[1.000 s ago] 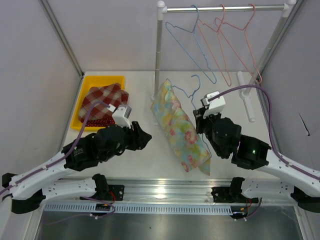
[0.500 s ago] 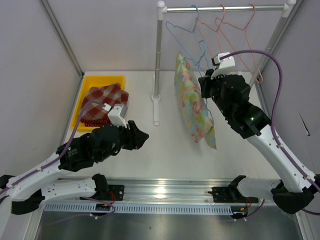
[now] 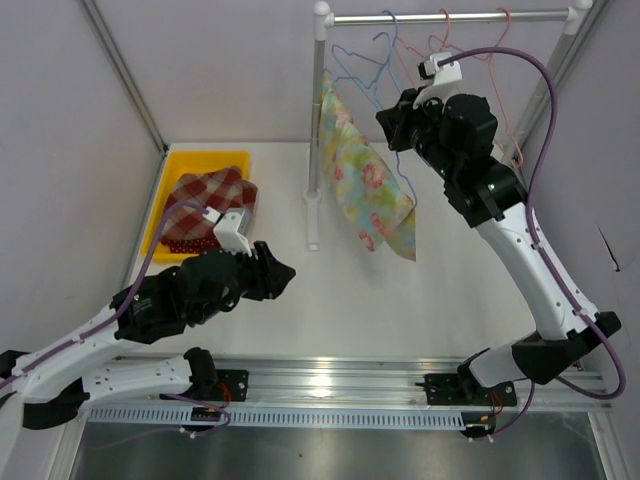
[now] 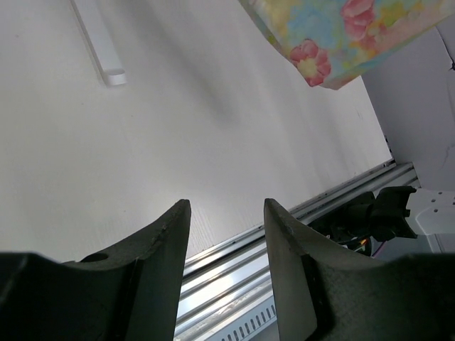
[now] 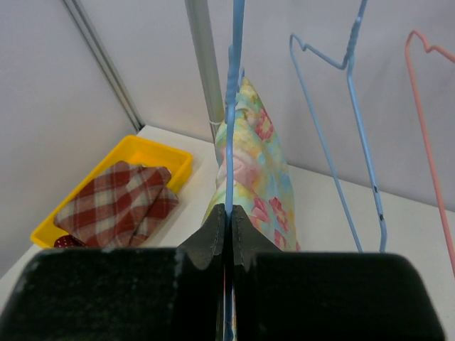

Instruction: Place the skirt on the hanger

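My right claw (image 5: 227,217) pinches the blue hanger (image 5: 230,99); the skirt (image 3: 362,178) hangs on it, up near the rail (image 3: 450,17) (clear of the table (image 4: 106,177)). My left claw (image 4: 225,213) is spread, well above the table.

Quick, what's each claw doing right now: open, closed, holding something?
Left gripper: open, holding nothing.
Right gripper: shut on the blue hanger carrying the floral skirt.

I am reading no words, numbers, labels or brand marks in any view. The skirt (image 3: 362,188) is showing only a flower print, and the hanger (image 5: 231,106) pinched in my right pincer (image 5: 226,213) is plain blue wire.
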Tool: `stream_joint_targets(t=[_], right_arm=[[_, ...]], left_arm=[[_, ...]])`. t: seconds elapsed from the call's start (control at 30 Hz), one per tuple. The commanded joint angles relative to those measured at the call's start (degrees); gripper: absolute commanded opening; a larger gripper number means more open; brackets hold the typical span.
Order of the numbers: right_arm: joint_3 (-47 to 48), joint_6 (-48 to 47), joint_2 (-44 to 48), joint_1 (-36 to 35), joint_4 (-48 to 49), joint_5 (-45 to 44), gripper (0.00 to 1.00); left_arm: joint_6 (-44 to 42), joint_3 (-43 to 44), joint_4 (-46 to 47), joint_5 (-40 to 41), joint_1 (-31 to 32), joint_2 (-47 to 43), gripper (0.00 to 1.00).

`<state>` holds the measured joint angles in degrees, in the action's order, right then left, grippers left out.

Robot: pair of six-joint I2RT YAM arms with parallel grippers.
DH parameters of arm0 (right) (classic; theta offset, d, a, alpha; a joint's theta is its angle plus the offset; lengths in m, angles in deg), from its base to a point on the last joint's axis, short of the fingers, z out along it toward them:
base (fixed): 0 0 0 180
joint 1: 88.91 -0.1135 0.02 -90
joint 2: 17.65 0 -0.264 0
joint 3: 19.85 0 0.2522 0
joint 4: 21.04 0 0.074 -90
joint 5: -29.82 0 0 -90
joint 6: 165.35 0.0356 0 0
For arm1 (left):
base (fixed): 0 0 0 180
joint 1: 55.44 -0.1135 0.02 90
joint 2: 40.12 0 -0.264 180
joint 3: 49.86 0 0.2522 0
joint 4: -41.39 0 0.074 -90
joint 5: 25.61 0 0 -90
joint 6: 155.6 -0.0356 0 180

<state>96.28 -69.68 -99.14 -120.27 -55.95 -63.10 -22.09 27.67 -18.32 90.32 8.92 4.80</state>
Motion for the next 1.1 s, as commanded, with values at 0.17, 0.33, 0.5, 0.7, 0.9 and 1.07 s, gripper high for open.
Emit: stream_joint_targets(t=[0.17, 0.33, 0.5, 0.7, 0.9, 1.07], right_arm=[[10.8, 1.2, -7.0, 1.7, 9.7, -0.2, 0.00], [15.8, 0.7, -11.8, 2.6, 11.4, -0.4, 0.00], [21.6, 0.1, -17.4, 2.7, 11.4, -0.1, 0.00], [25.7, -0.3, -21.3, 2.6, 10.2, -0.9, 0.00], [26.3, -0.7, -23.8, 2.2, 9.6, -1.0, 0.00], [26.2, -1.8, -25.3, 1.4, 9.6, -1.6, 0.00]], left_arm=[[0.2, 1.5, -0.9, 0.7, -0.3, -1.7, 0.51], [0.8, 0.7, -1.8, 1.0, -0.3, -2.8, 0.51], [1.1, 0.0, -1.9, 1.1, -0.3, -3.4, 0.51], [1.1, -0.6, -1.7, 1.0, -0.3, -3.2, 0.52], [1.0, -0.7, -1.3, 0.7, -0.3, -2.8, 0.52], [1.3, -1.4, -1.4, 0.8, -0.3, -3.3, 0.52]])
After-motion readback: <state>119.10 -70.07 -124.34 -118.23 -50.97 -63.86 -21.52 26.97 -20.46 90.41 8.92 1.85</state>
